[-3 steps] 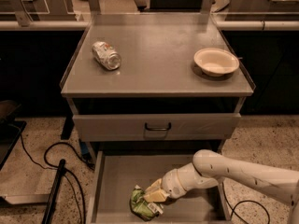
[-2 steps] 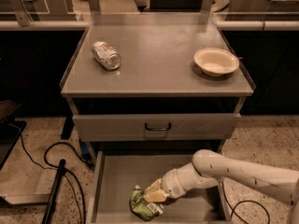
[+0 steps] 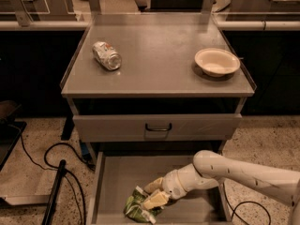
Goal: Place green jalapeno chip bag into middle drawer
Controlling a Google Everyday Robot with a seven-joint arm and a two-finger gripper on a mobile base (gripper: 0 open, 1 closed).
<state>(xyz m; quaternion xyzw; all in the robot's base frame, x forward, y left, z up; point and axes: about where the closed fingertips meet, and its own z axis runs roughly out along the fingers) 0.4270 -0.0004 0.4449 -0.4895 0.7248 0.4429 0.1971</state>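
The green jalapeno chip bag (image 3: 135, 206) lies crumpled on the floor of the open middle drawer (image 3: 112, 177), near its front edge. My gripper (image 3: 155, 193) reaches in from the right on a white arm, low inside the drawer. Its two cream fingers (image 3: 156, 200) are spread open at the bag's right edge. The bag touches the drawer floor.
A crushed silver can (image 3: 107, 55) lies at the left of the cabinet top and a cream bowl (image 3: 217, 61) stands at the right. The upper drawer front with a dark loop handle (image 3: 158, 127) is shut above the open drawer. Black cables (image 3: 56, 158) run over the floor at the left.
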